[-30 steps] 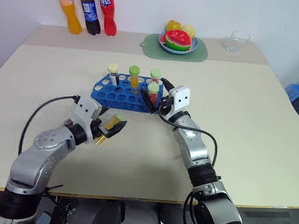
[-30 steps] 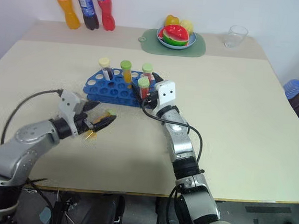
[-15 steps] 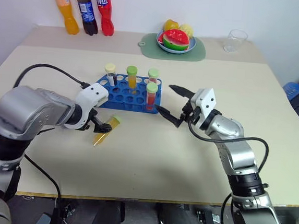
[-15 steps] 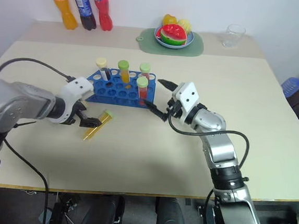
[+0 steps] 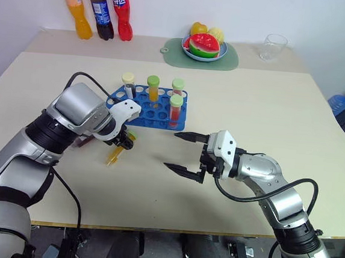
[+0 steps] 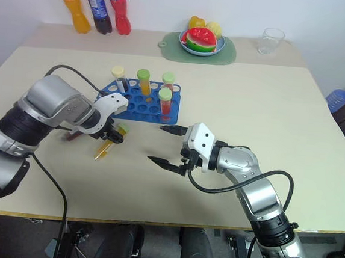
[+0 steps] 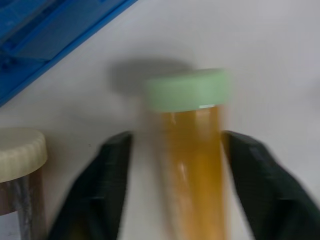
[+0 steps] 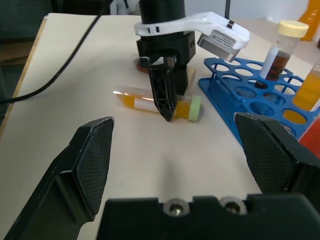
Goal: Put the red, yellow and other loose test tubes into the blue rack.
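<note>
Left eye view: the left gripper [image 5: 125,143] points down over the yellow-orange tube [image 5: 117,152], which lies flat on the table [image 5: 271,107] just at the 6 o'clock side of the blue rack [image 5: 143,106]. Its fingers straddle the tube near the capped end. Four capped tubes stand upright in the rack. The right gripper [image 5: 182,153] hovers at about 4 o'clock from the rack, fingers spread wide and empty, pointing toward the left gripper, well apart from the lying tube.

Right eye view: the same layout; a dark brown tube [image 6: 70,135] lies partly hidden at 9 o'clock of the left gripper.

Left wrist view: the pale green cap [image 7: 188,90] and orange body sit between the two black fingers [image 7: 102,187], with a narrow gap on each side, so the jaws are half-closed around the tube and not yet pinching it. A cream cap [image 7: 21,148] lies just beside one finger.

Right wrist view: both wide-spread fingers [image 8: 89,155] frame the left gripper standing over the lying tube beside the rack.
</note>
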`<move>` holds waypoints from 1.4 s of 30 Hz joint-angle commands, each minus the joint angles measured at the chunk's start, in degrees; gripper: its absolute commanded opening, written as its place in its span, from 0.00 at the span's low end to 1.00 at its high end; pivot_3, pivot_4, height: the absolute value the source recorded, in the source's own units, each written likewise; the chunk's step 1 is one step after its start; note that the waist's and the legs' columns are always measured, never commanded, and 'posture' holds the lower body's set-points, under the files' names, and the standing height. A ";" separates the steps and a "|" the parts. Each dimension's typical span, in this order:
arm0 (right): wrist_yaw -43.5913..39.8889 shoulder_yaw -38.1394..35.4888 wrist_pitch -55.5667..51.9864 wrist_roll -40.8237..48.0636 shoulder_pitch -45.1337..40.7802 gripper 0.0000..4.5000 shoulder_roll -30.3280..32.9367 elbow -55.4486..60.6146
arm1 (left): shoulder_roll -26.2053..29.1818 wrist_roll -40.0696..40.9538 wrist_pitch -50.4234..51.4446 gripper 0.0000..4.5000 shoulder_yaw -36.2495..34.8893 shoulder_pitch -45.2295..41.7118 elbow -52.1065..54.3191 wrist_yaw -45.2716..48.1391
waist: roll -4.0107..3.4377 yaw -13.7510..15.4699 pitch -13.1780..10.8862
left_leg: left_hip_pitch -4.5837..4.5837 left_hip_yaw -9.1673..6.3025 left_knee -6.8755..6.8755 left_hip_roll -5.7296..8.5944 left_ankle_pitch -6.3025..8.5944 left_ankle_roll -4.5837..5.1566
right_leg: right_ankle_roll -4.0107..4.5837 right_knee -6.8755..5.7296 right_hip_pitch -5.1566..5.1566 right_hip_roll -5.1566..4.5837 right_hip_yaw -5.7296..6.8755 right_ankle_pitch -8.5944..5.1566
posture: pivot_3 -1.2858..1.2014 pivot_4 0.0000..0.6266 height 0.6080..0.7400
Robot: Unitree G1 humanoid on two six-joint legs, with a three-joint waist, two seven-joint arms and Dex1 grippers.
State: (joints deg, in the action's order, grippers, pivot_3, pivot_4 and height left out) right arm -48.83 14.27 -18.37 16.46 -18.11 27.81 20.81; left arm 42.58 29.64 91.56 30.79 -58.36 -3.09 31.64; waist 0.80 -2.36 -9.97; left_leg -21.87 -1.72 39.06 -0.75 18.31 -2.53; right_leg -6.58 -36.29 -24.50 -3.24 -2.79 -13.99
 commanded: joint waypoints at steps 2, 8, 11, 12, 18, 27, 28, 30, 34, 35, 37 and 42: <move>1.19 0.49 0.66 -0.55 0.35 0.95 -0.94 2.50 | 1.63 -1.04 -0.48 0.18 -1.03 0.10 1.97 1.28 | 0.00 0.06 0.00 | -0.01 0.00 0.00 0.00 0.00 0.00 | 0.00 0.01 0.00 0.00 0.00 0.00 | 0.52 0.24 0.95; 1.56 0.12 1.03 -0.84 0.44 0.95 -0.58 1.83 | 11.14 3.48 -9.94 0.18 -11.15 7.64 14.01 10.07 | 0.00 -0.26 -0.01 | -0.04 0.02 -0.01 -0.04 0.00 0.00 | 0.00 -0.02 -0.07 -0.01 -0.02 0.00 | 0.52 0.24 0.95; 1.65 -0.10 1.48 -0.91 0.79 0.95 -0.62 0.79 | 10.22 6.93 -24.30 0.18 -27.02 18.07 20.34 13.90 | 0.01 0.20 -0.01 | -0.09 0.02 -0.04 -0.07 -0.02 -0.03 | 0.02 0.00 -0.13 -0.05 0.00 0.00 | 0.52 0.24 0.95; 1.82 -0.17 1.48 -0.85 0.90 0.95 -0.83 0.47 | 8.44 6.40 -27.54 0.18 -30.79 20.48 21.76 11.93 | 0.01 0.51 -0.01 | -0.17 0.00 0.03 -0.07 -0.03 -0.06 | 0.02 0.00 -0.15 -0.06 0.05 0.00 | 0.52 0.24 0.95; 4.79 -0.79 2.27 -1.96 0.20 0.95 -4.15 -4.00 | -9.72 -1.58 -45.63 0.18 -37.58 29.19 29.27 -5.26 | 0.08 1.93 0.03 | -0.19 -0.02 0.14 0.11 -0.03 -0.05 | -0.01 0.12 0.03 -0.24 0.11 0.02 | 0.52 0.24 0.95; 5.75 -0.98 4.26 -3.05 -2.59 0.95 -6.62 -10.11 | -33.31 -25.05 -82.34 0.18 -25.59 32.20 14.26 -25.68 | 0.07 1.66 0.06 | -0.15 0.02 0.12 0.17 -0.03 -0.06 | -0.04 0.08 0.00 -0.28 0.10 0.05 | 0.52 0.24 0.95; 5.61 -0.96 4.48 -3.13 -2.70 0.95 -6.67 -10.41 | -34.40 -25.24 -85.16 0.18 -25.61 31.99 11.81 -25.47 | 0.07 1.62 0.06 | -0.14 0.02 0.10 0.16 -0.03 -0.06 | -0.04 0.09 0.00 -0.27 0.10 0.05 | 0.52 0.24 0.95; 5.50 -0.94 4.86 -3.35 -2.83 0.95 -6.74 -10.89 | -35.97 -25.61 -89.64 0.18 -26.03 31.25 7.34 -25.57 | 0.06 1.61 0.06 | -0.14 0.03 0.09 0.16 -0.03 -0.05 | -0.04 0.09 -0.01 -0.26 0.10 0.05 | 0.52 0.24 0.95; 6.31 -1.31 5.37 -3.84 -2.66 0.95 -7.13 -11.10 | -37.41 -26.00 -94.64 0.18 -25.76 29.79 0.29 -23.87 | 0.06 1.68 0.06 | -0.14 0.03 0.10 0.16 -0.03 -0.05 | -0.04 0.08 0.00 -0.26 0.11 0.06 | 0.52 0.24 0.95; 6.50 -1.37 5.33 -3.90 -2.56 0.95 -7.19 -10.95 | -37.56 -26.05 -95.00 0.18 -25.76 29.62 -0.56 -23.66 | 0.06 1.66 0.06 | -0.14 0.03 0.10 0.16 -0.03 -0.04 | -0.05 0.08 0.00 -0.26 0.11 0.06 | 0.52 0.24 0.95; 7.02 -1.54 5.16 -3.95 -2.06 0.95 -7.23 -10.42 | -37.43 -26.55 -94.95 0.18 -25.45 29.54 -1.53 -23.29 | 0.06 1.63 0.06 | -0.14 0.03 0.09 0.16 -0.03 -0.04 | -0.05 0.09 0.00 -0.26 0.11 0.06 | 0.52 0.24 0.95; 8.12 -1.75 4.93 -4.00 -0.89 0.95 -7.14 -9.43 | -36.88 -27.53 -91.97 0.18 -25.04 30.27 -1.33 -22.45 | 0.06 1.66 0.06 | -0.14 0.02 0.09 0.16 -0.03 -0.03 | -0.05 0.08 0.00 -0.25 0.11 0.06 | 0.52 0.24 0.95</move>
State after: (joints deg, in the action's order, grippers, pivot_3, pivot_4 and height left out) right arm -41.17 13.94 -14.18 12.16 -19.13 21.10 8.79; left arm 5.52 2.91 -1.12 5.48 -27.75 -6.07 8.80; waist 0.87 -0.70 -9.91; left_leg -22.01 -1.70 39.15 -0.59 18.29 -2.56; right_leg -6.63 -36.21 -24.50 -3.49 -2.69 -13.94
